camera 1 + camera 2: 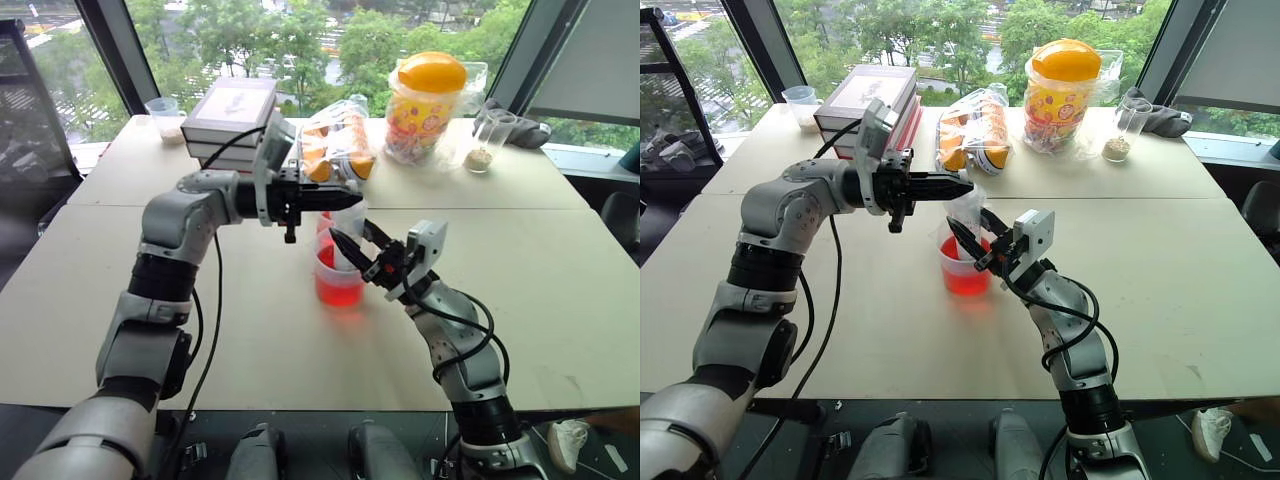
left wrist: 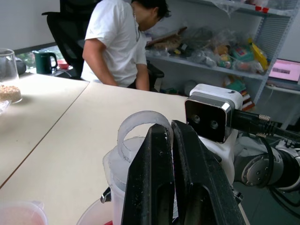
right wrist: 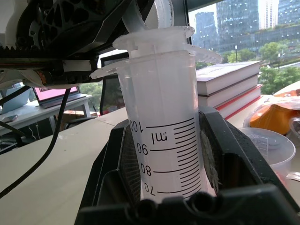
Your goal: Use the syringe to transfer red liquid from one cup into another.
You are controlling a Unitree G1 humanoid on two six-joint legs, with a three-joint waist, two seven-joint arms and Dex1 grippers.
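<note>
The right hand (image 1: 975, 245) clamps the syringe (image 3: 161, 126) barrel upright over the squat cup (image 1: 965, 270) of red liquid (image 1: 964, 278); the left hand (image 1: 958, 186) is pinched on its plunger ring (image 2: 140, 133) — draw straight up, slowly, keeping the barrel steady.

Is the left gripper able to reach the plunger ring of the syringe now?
Probably yes. The left gripper is shut on the plunger ring of the syringe, whose barrel the right gripper holds upright over the squat cup.
</note>
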